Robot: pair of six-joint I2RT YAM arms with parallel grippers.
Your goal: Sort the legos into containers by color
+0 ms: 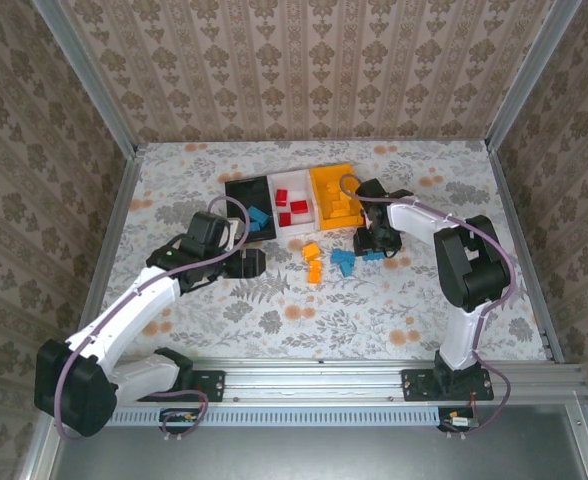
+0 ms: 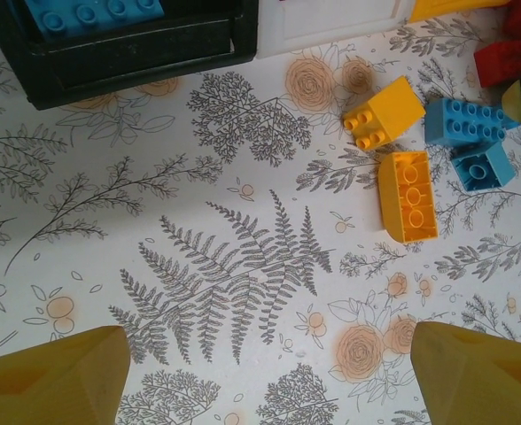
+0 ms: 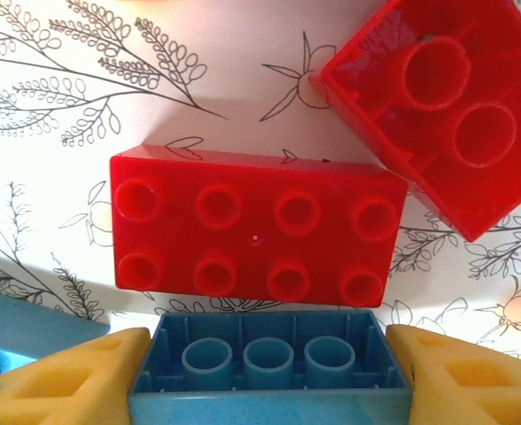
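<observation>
The blue brick (image 3: 269, 363) lies upside down, squeezed by my right gripper (image 3: 265, 381), right beside a red brick (image 3: 256, 235). Lifting may drag that red one along. The black bin (image 1: 244, 192) waits far left. My left gripper (image 2: 260, 372) hangs wide apart.

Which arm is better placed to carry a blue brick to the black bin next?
Right, probably: the right gripper touches both ends of an upturned blue brick. The left gripper hangs open over the table, empty.
</observation>
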